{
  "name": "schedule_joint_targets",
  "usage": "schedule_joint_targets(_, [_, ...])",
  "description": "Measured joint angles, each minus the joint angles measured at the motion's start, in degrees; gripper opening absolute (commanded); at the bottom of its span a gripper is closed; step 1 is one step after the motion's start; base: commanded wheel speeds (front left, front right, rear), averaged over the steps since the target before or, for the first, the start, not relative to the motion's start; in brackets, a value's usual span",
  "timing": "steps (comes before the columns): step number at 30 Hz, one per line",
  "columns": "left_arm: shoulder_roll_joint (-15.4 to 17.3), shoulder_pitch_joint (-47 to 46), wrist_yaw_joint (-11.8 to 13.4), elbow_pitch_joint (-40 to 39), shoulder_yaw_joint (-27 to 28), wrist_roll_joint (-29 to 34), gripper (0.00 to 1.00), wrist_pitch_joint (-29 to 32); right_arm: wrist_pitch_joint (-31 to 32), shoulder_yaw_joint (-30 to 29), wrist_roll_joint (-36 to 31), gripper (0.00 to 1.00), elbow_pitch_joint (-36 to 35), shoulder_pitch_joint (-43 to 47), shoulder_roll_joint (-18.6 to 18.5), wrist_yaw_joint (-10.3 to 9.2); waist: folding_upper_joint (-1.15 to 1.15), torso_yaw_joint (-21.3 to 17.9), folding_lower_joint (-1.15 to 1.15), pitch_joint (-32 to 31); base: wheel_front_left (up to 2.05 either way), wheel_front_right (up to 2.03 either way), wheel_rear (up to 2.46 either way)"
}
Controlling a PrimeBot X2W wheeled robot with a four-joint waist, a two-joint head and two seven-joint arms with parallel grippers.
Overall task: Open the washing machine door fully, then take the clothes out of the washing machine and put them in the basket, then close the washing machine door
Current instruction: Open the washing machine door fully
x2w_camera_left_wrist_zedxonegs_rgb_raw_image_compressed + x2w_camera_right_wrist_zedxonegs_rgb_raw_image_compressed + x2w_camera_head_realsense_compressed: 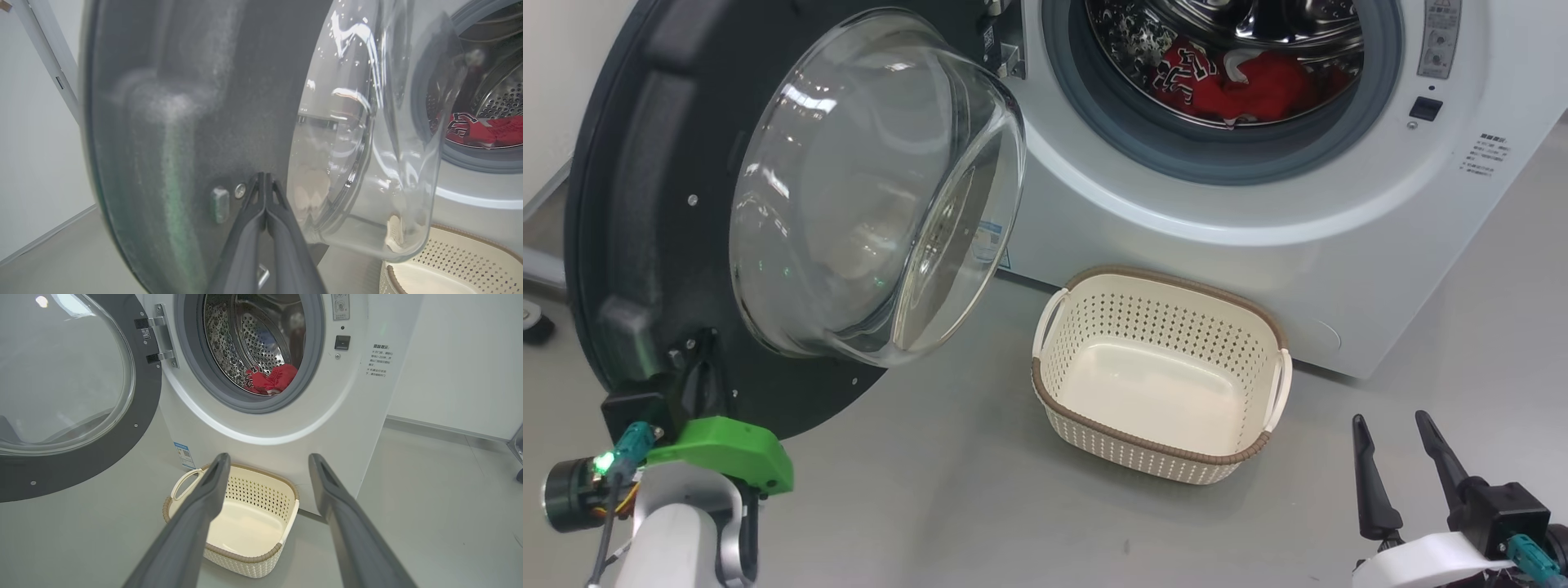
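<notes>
The washing machine door [645, 204] hangs swung out to the left, its clear glass bowl [874, 188] bulging toward me. My left gripper [701, 359] is shut at the door's lower black rim. In the left wrist view its closed fingertips [264, 176] touch the door's inner face [184, 122] beside a small screw, with nothing between them. Red clothes [1250, 86] [269, 379] lie in the steel drum of the washing machine [1258, 245]. The cream basket [1176, 282] [261, 490] stands on the floor below the opening, nothing in it. My right gripper [1390, 420] [269, 457] hovers open near the basket's right.
Grey floor [980, 506] spreads around the basket. A white wall [457, 359] stands to the machine's right. A dark caster [535, 328] sits at the far left, behind the door. The door bowl overhangs the floor just left of the basket.
</notes>
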Motion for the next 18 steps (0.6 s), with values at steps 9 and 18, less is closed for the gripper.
schedule_joint_targets(9, [1.2,-3.5,0.0,4.1,3.3,0.0,0.00,0.5,0.0,0.2,0.0,1.00,0.1,-0.1,0.0,0.31,0.00,-0.8,0.00,0.4,0.00,0.00,0.00])
schedule_joint_targets(18, [1.5,-6.0,0.0,6.4,5.3,0.0,0.00,0.4,0.0,0.0,0.0,1.00,0.1,-0.6,-0.2,0.31,0.00,-1.3,0.00,1.0,0.00,0.00,0.00])
